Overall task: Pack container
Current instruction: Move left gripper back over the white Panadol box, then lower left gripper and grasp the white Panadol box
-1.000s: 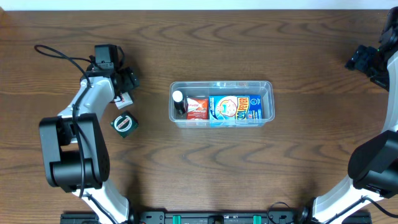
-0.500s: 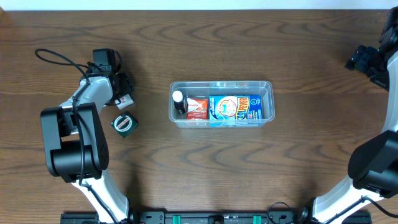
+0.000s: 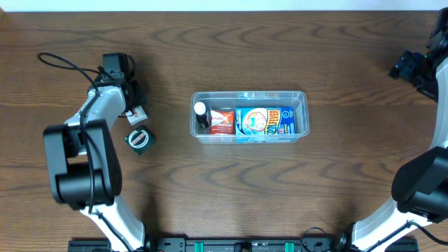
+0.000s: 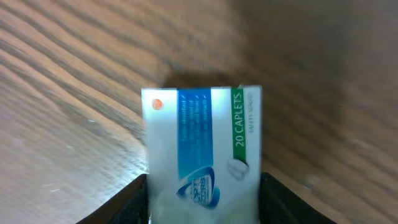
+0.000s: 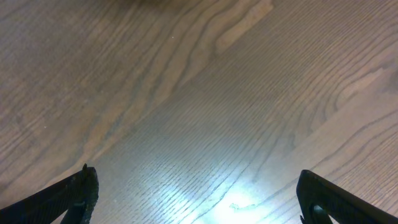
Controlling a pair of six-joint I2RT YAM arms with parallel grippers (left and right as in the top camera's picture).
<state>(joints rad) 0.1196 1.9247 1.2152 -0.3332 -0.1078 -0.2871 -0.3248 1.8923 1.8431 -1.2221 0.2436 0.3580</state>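
Observation:
The clear plastic container stands in the middle of the table. It holds a small white-capped bottle, a red box and a blue packet. My left gripper is at the far left, shut on a small white caplet box with blue and green stripes. In the left wrist view the box fills the gap between both fingers, low over the wood. My right gripper is open and empty at the far right edge, and its wrist view shows the fingers over bare wood.
A small dark green square item lies on the table just in front of the caplet box. A black cable loops from the left arm at the back left.
My left wrist has turned and shifted slightly left, and the caplet box has moved a little with it. The right arm and the container have not moved.

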